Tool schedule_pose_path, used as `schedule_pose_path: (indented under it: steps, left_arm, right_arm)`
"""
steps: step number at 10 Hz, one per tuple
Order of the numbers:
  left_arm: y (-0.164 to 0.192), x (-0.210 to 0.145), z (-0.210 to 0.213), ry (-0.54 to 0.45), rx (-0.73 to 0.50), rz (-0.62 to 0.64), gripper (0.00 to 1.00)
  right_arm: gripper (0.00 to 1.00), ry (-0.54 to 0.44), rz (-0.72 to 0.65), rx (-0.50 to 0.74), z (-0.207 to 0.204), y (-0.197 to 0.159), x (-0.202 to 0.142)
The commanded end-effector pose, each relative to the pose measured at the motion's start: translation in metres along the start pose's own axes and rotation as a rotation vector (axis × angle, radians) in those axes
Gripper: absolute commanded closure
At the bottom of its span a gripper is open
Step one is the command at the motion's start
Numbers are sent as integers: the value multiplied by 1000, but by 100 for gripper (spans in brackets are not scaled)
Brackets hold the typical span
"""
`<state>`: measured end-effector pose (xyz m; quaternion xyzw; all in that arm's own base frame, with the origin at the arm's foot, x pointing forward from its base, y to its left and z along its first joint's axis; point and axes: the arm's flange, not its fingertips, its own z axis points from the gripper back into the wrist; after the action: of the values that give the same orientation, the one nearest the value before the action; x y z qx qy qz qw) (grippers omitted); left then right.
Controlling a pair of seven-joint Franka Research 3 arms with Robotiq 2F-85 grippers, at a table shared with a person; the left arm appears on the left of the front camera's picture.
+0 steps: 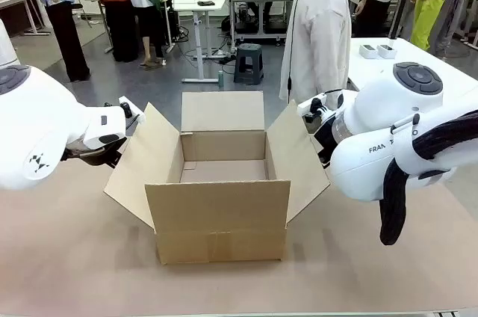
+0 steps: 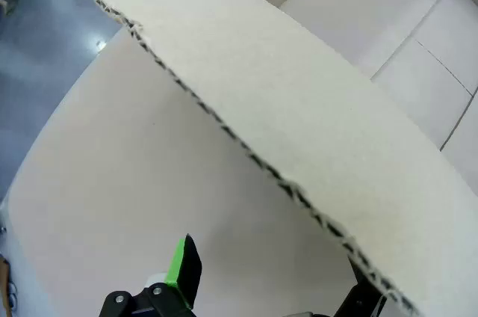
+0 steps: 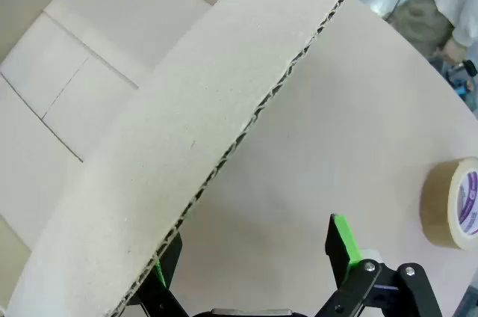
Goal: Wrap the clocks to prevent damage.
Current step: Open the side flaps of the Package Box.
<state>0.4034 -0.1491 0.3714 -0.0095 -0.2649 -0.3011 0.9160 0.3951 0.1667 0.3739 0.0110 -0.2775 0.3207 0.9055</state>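
Box (image 1: pixel 220 216) open | left gripper (image 2: pixel 272 268), right gripper (image 3: pixel 252 238): wide, each outside 1 flap (image 2: pixel 299 108)

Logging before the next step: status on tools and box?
Left tool open, outside left flap edge. Right tool open, outside right flap. Cardboard box upright, flaps out. Tape roll on table, clear of the flap.

You see two glossy white, rounded arms. The left arm (image 1: pixel 37 126) carries a small black dotted mark (image 1: pixel 36 161). The right arm (image 1: pixel 388 130) has a dark round cap (image 1: pixel 417 75), grey "FRAN" lettering (image 1: pixel 379 149) and a thick black cable sleeve (image 1: pixel 392 205). The black jaws wear bright green pads (image 2: pixel 181 263).
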Motion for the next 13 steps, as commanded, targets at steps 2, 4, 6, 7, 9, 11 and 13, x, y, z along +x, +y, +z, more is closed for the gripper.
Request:
schedule_pose_path:
  steps: [2, 4, 6, 7, 9, 11, 13]
  left_arm:
    - [0, 0, 0, 0, 0, 0, 0]
    - [0, 0, 0, 0, 0, 0, 0]
    - [0, 0, 0, 0, 0, 0, 0]
    - [0, 0, 0, 0, 0, 0, 0]
    - [0, 0, 0, 0, 0, 0, 0]
    - [0, 0, 0, 0, 0, 0, 0]
    - [0, 0, 0, 0, 0, 0, 0]
  right_arm:
    - [0, 0, 0, 0, 0, 0, 0]
    - [0, 0, 0, 0, 0, 0, 0]
    - [0, 0, 0, 0, 0, 0, 0]
    - [0, 0, 0, 0, 0, 0, 0]
    - [0, 0, 0, 0, 0, 0, 0]
    - [0, 0, 0, 0, 0, 0, 0]
    - [0, -1, 32, 6, 20, -7, 11]
